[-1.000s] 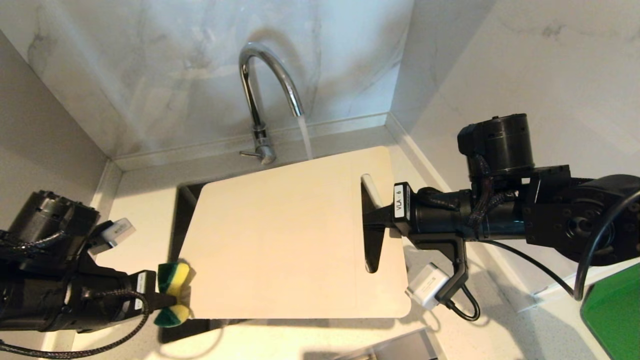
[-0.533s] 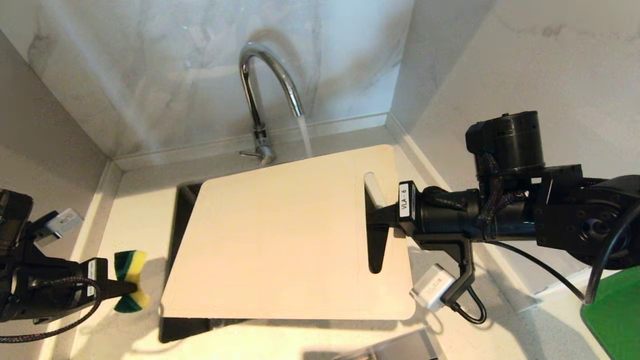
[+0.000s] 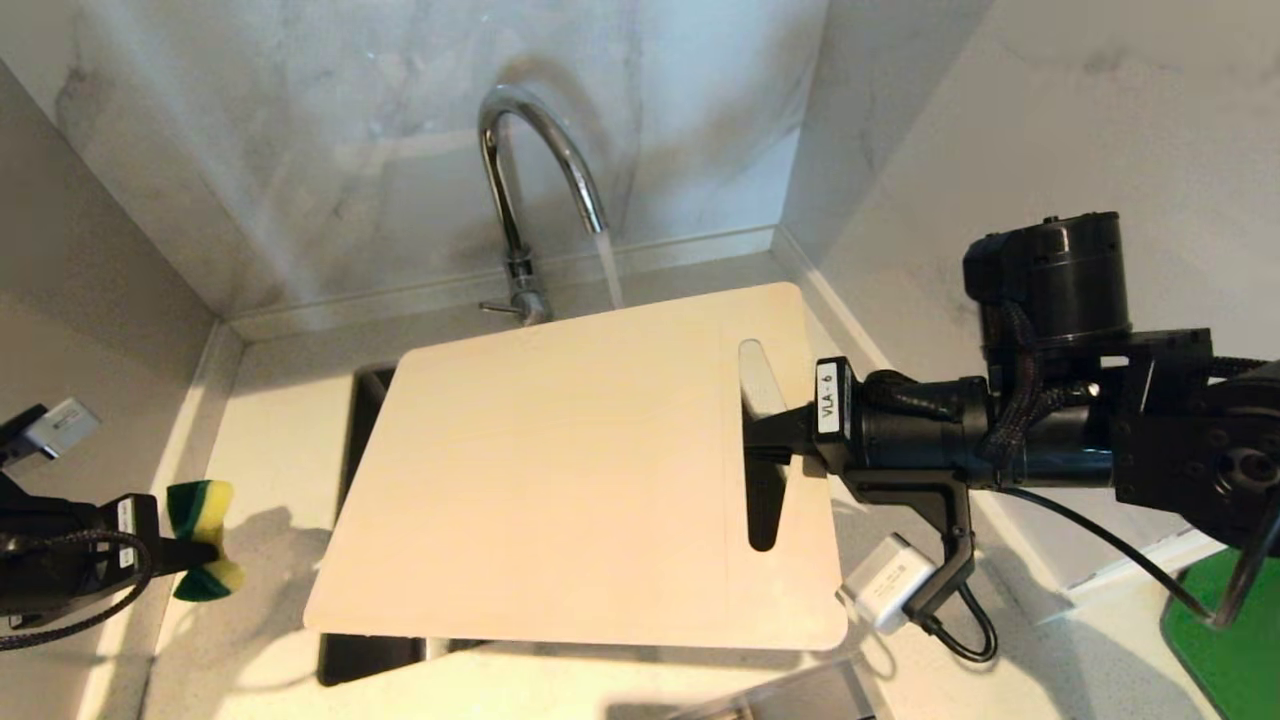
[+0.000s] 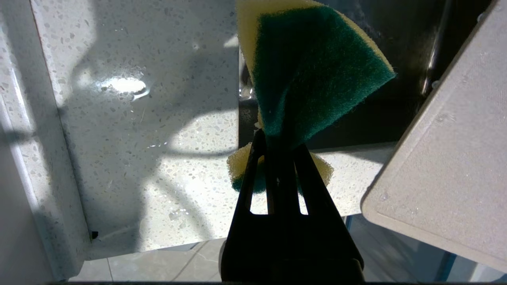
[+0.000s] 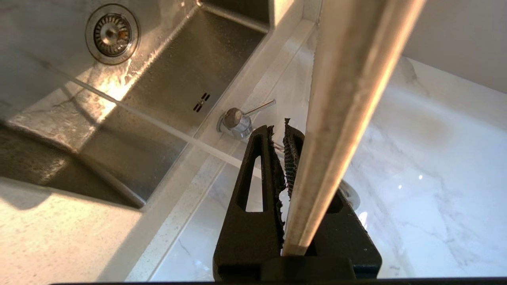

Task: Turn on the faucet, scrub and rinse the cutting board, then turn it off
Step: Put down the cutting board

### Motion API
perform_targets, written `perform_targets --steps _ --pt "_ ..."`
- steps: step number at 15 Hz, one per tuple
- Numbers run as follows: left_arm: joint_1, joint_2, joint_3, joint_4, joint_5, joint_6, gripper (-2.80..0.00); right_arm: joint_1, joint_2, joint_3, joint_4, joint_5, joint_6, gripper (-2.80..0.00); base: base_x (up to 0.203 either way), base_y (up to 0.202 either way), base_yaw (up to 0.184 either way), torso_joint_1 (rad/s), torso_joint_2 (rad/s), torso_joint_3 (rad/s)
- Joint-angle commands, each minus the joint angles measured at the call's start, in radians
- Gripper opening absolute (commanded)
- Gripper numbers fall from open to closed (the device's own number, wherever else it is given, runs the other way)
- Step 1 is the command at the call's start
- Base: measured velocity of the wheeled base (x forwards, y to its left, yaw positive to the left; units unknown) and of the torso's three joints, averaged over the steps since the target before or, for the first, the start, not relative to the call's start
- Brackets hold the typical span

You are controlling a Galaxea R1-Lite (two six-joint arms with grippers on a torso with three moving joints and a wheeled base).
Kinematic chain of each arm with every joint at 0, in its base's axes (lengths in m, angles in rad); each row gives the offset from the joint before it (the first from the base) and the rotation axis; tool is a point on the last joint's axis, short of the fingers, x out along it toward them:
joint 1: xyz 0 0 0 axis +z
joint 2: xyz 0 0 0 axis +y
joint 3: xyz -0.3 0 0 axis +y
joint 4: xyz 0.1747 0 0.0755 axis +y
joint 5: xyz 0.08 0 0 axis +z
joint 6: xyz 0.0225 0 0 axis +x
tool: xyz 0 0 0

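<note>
Pale beige, the board (image 3: 560,470) hangs tilted over the sink (image 3: 365,400), its far edge under the faucet (image 3: 530,200), where a thin stream of water (image 3: 610,270) runs down behind it. The right gripper (image 3: 775,440) is clamped on the strip of board beside the slanted handle slot (image 3: 760,450), at the board's right end. In the right wrist view the board's edge (image 5: 340,118) crosses between the black fingers (image 5: 261,190), which pinch it tight, with the steel basin and its drain (image 5: 112,33) beyond and the faucet's lever (image 5: 257,109) at the rim.

The left gripper (image 3: 185,555) sits at the far left over the speckled counter (image 3: 270,440), well apart from the board's left edge, and is squeezed shut on a green-and-yellow sponge (image 3: 203,540) that bulges out either side of its tips. From the left wrist view the sponge (image 4: 309,71) is folded in the grip, green face outward, and the board's corner (image 4: 447,178) lies off to one side. A bright green flat thing (image 3: 1230,640) shows at the right edge of the counter.
</note>
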Motion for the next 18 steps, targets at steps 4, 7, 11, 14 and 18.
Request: perform_targets --steps 4,7,11,14,18 --pt "0.003 0.009 0.007 0.003 -0.002 -0.003 -2.8 0.0 -0.048 0.031 -0.002 0.002 -0.008 -2.8 0.0 0.0 0.0 0.0 0.0 0.0" --pt "0.003 0.029 0.006 0.016 -0.01 0.025 -2.8 0.0 -0.075 0.039 -0.002 0.001 0.01 -2.8 0.0 0.0 0.0 0.0 0.0 0.0" --pt "0.015 0.043 0.015 0.017 -0.005 0.035 -2.8 -0.023 -0.11 0.115 -0.069 0.0 0.069 -2.8 0.0 0.0 0.0 0.0 0.0 0.0" --pt "0.035 0.043 0.016 0.016 -0.005 0.037 -2.8 -0.028 -0.134 0.179 -0.187 -0.007 0.161 -2.8 0.0 0.0 0.0 0.0 0.0 0.0" --pt "0.035 0.068 0.014 0.013 -0.01 0.054 -2.8 -0.04 -0.156 0.201 -0.193 -0.007 0.163 -2.8 0.0 0.0 0.0 0.0 0.0 0.0"
